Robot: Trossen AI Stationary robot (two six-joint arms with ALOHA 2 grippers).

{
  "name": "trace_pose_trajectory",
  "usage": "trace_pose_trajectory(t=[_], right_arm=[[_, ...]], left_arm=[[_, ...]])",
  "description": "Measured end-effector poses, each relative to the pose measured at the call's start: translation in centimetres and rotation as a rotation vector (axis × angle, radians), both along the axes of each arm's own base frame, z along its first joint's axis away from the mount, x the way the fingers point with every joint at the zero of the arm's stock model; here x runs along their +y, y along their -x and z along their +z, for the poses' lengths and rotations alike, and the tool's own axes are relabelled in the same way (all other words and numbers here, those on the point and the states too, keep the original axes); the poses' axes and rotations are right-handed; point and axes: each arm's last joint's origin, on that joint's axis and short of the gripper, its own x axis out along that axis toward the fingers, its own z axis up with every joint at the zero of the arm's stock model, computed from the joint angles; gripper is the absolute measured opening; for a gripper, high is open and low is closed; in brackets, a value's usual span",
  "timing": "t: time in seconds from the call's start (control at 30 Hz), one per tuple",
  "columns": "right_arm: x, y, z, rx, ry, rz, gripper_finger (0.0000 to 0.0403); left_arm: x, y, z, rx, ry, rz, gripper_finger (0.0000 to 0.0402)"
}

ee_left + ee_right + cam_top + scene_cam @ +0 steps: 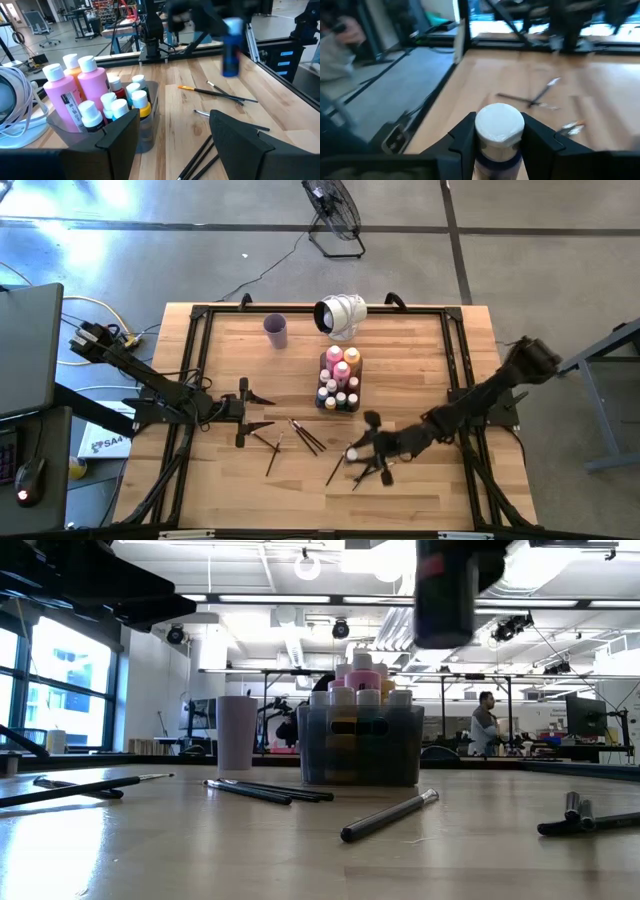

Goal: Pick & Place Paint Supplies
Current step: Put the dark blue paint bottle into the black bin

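Wooden worktop [420,360]: carried everything.
Tray [338,402]: at centre, packed with paint bottles [341,370].
Left gripper [243,412]: fingers apart, holding nothing, beside the paintbrushes [305,435].
Right gripper [356,456]: clamped on a white-capped blue bottle [499,131], lifted above the worktop, near the front edge.

The table [230,380] is pale wood with a black frame. The cup [276,331] is lilac. The tray [145,142] is clear grey. The tall bottles [82,90] are pink and orange with white caps. A white-capped blue bottle [499,137] sits between dark fingers [462,137]. The brushes [305,435] are dark.
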Motion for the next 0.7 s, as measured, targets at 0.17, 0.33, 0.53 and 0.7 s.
trace_pose_trajectory(t=[0.17, 0.33, 0.53, 0.7], right_arm=[[-2.9, 0.6, 2.9, -0.068, 0.045, -0.117, 0.0111], [-6.0, 0.4, 4.6, -0.133, 0.068, -0.219, 0.0115], [-9.3, -0.4, 4.6, -0.124, 0.101, -0.332, 0.0114], [-11.6, -0.7, 4.0, -0.090, 0.104, -0.365, 0.0112]], left_arm=[[0.0, 0.0, 0.0, 0.000, 0.000, 0.000, 0.0235], [0.0, 0.0, 0.0, 0.000, 0.000, 0.000, 0.0235], [0.0, 0.0, 0.0, 0.003, -0.002, 0.000, 0.0235], [0.0, 0.0, -0.1, 0.009, -0.004, 0.001, 0.0235]])
